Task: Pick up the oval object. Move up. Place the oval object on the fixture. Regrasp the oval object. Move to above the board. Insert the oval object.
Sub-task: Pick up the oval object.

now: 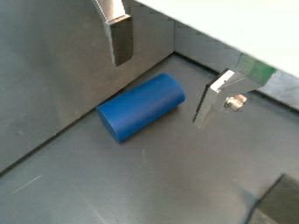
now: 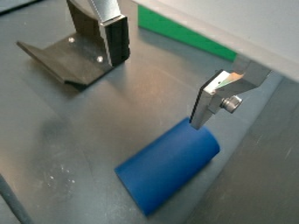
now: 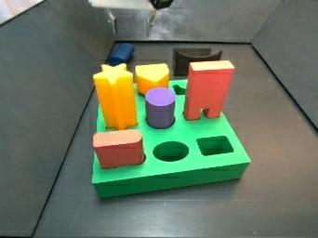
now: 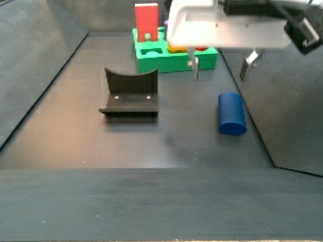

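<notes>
The oval object (image 4: 229, 112), a blue rounded bar, lies flat on the dark floor at the right of centre in a side view, its long axis running up and down the frame, roughly parallel to the right wall. The gripper (image 4: 220, 64) hangs above and just beyond its far end, fingers spread wide and holding nothing (both silver plates show clear gaps in both wrist views). In a wrist view the oval object (image 1: 142, 107) sits between and slightly short of the two fingers (image 1: 121, 40), not yet bracketed. The fixture (image 4: 128, 93) stands well apart at centre left, and the green board (image 4: 176, 52) is near the gripper, behind it. To my eye, the pick needs a short shift along the bar's axis, then a descent.
</notes>
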{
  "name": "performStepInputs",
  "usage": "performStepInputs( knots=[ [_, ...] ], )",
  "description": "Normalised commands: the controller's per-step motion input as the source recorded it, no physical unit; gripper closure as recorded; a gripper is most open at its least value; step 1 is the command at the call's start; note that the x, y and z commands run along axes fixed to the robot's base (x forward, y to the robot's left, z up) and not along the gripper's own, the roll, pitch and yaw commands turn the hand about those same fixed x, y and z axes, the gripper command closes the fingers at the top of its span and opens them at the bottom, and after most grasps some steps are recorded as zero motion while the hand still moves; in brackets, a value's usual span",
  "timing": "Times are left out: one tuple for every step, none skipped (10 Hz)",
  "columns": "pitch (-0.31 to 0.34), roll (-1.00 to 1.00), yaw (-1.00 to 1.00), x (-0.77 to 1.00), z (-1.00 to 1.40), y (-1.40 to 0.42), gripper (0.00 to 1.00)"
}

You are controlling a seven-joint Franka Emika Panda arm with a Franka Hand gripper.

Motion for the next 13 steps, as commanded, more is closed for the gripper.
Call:
performStepInputs(
  knots=[
    [-0.076,0.0,0.0,-0.13,-1.0,0.0,0.0],
    [-0.03,0.0,-0.02,-0.23,-1.0,0.0,0.0],
    [-0.013,0.0,-0.04,-0.36,-1.0,0.01,0.0],
    [-0.044,0.06,-0.02,-0.71,-1.0,0.11,0.0],
    [-0.056,0.05,-0.01,-0.72,-1.0,0.09,0.0],
    [-0.113,0.0,0.0,-0.47,-1.0,0.0,0.0],
    [-0.137,0.0,0.02,-0.1,-1.0,0.0,0.0],
    [-0.136,-0.03,0.01,0.05,-0.99,0.0,0.0],
    [-0.094,-0.03,0.0,0.27,-1.0,0.01,0.0],
    [-0.043,-0.02,0.0,0.43,-1.0,0.01,0.0],
    [-0.03,-0.01,0.0,0.48,-1.0,0.0,0.0],
    [-0.027,-0.01,-0.01,0.55,-1.0,0.0,0.0],
    [-0.007,0.0,-0.06,0.56,-1.0,0.0,0.0]
  ],
)
